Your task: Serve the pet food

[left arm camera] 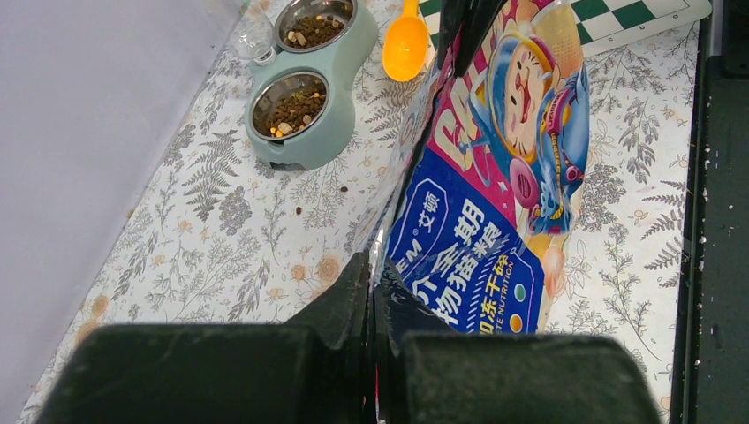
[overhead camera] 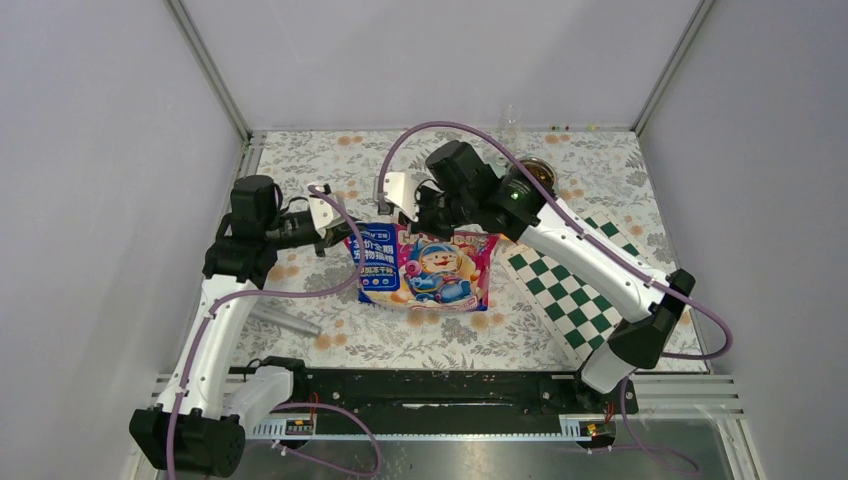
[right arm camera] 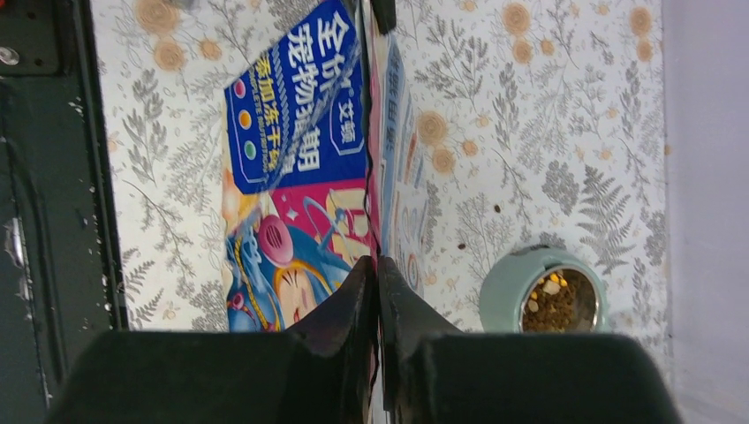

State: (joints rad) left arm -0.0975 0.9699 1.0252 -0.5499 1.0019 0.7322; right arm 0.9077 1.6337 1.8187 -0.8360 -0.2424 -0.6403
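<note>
The pet food (left arm camera: 287, 108) is brown and tan kibble lying in both steel cups of a mint-green double bowl (left arm camera: 331, 132). One cup of kibble (right arm camera: 556, 305) also shows in the right wrist view. The glossy cartoon bag (overhead camera: 425, 270) is held upright between both arms. My left gripper (left arm camera: 375, 274) is shut on the bag's top edge at its left corner (overhead camera: 340, 240). My right gripper (right arm camera: 378, 265) is shut on the same edge near its middle (overhead camera: 440, 225). An orange scoop (left arm camera: 404, 44) lies on the cloth beside the bowl. In the top view the bowl (overhead camera: 537, 172) is mostly hidden behind the right arm.
A green-and-white checkered mat (overhead camera: 570, 290) lies right of the bag. A clear cup (overhead camera: 510, 120) stands at the back wall. A grey cylinder (overhead camera: 285, 320) lies front left. A black rail (overhead camera: 430, 390) runs along the near edge. A few stray pellets (left arm camera: 300, 210) lie on the floral cloth.
</note>
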